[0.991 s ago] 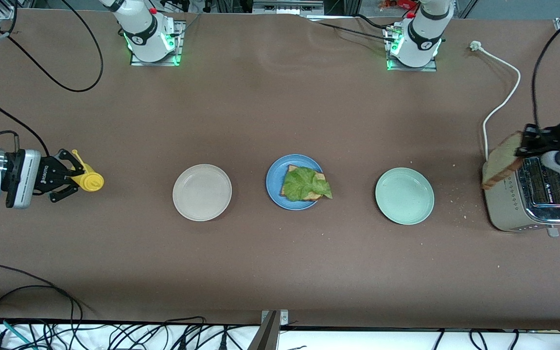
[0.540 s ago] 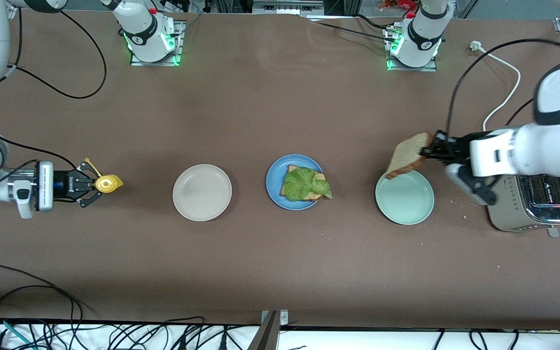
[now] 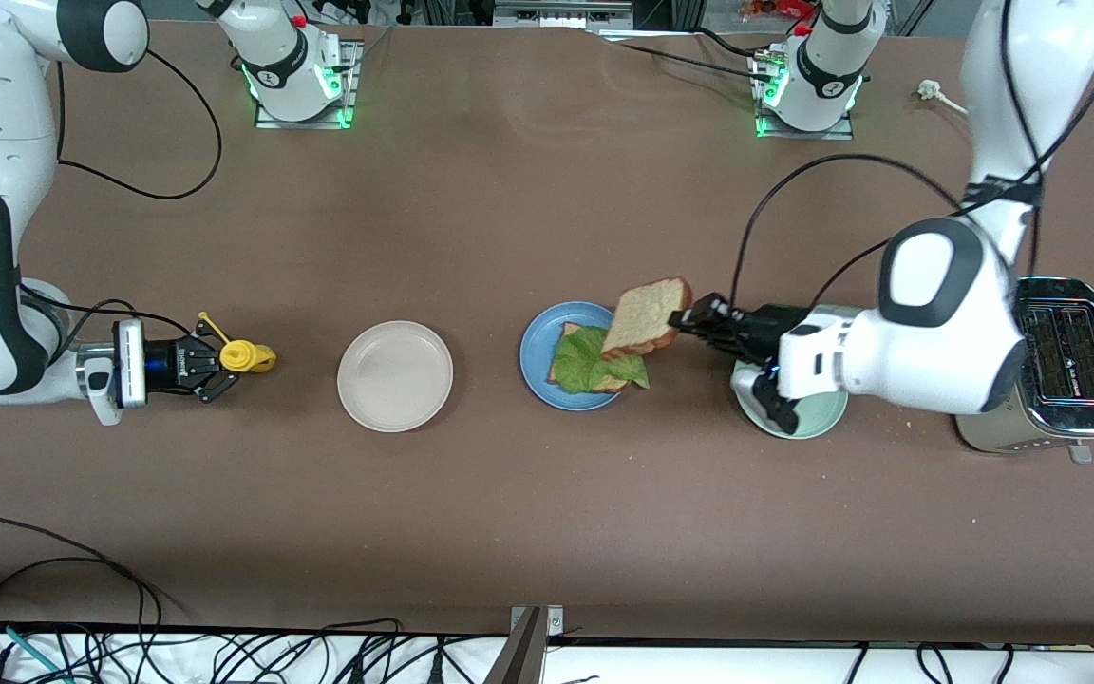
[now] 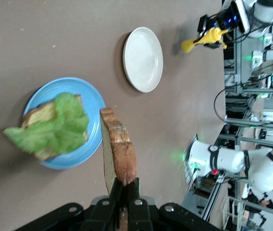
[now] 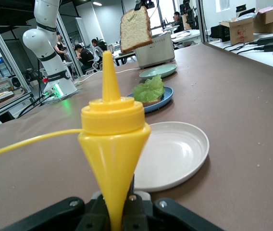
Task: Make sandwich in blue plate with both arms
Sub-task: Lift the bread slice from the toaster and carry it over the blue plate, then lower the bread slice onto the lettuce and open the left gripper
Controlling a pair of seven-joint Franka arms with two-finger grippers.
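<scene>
— Brown bread first: where do we see the second slice?

— We see the bread slice (image 3: 647, 316) up in the air, tilted, over the edge of the blue plate (image 3: 536, 366) that faces the left arm's end of the bench (image 3: 528, 522). The left gripper (image 3: 685, 321) has its fingers clamped on the slice's crust; in the left wrist view the slice (image 4: 118, 153) stands on edge between those fingers (image 4: 132, 192).

— And what do we find on the blue plate itself?

— We find a lower slice of bread (image 3: 609, 383) with a ruffled lettuce leaf (image 3: 594, 359) lying on it. The leaf hangs over the plate's rim toward the left arm's end. The held slice is not touching the leaf, as far as we can tell.

— Where is our right gripper?

— The right gripper (image 3: 224, 359) is near the right arm's end of the bench, well apart from the plates. Its fingers are closed on a yellow squeeze bottle (image 3: 245, 357), held roughly upright with its nozzle pointing up. In the right wrist view the bottle (image 5: 113, 144) fills the foreground.

— What else do we note?

— We note the mint-green plate (image 3: 818, 425), partly covered by the left arm, and a silver toaster (image 3: 1065, 361) at the left arm's end of the bench.
</scene>
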